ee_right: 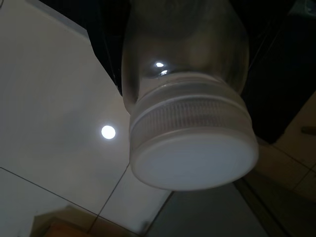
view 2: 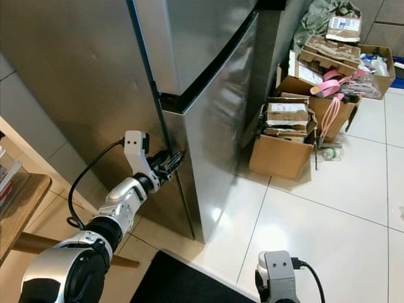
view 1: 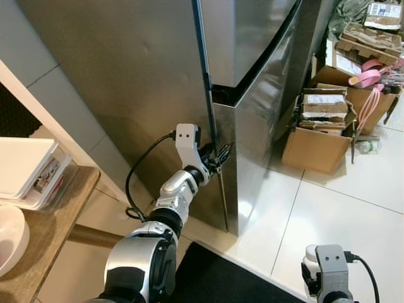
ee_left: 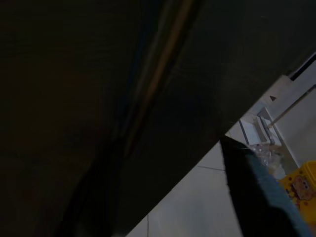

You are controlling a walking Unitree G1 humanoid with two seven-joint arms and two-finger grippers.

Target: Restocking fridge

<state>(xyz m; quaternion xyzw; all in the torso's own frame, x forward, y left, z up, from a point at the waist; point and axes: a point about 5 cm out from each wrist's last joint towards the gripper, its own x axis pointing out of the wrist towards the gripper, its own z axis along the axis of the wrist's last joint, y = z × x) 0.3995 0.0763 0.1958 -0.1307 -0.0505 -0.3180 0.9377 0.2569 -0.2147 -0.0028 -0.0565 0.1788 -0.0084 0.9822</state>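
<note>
Nearest, the right pincer hangs low over the white tiled floor, closed around a clear bottle with a white cap. To the left stands a wooden worktop. Farther on, the left pincer presses against the fridge door's edge; whether its fingers are parted I cannot tell. Cardboard boxes sit beyond.

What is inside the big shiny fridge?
You can't see inside: both doors of the fridge look shut. The left hand is at the edge of the lower door, and the right hand holds a white-capped bottle waiting to go in.
</note>
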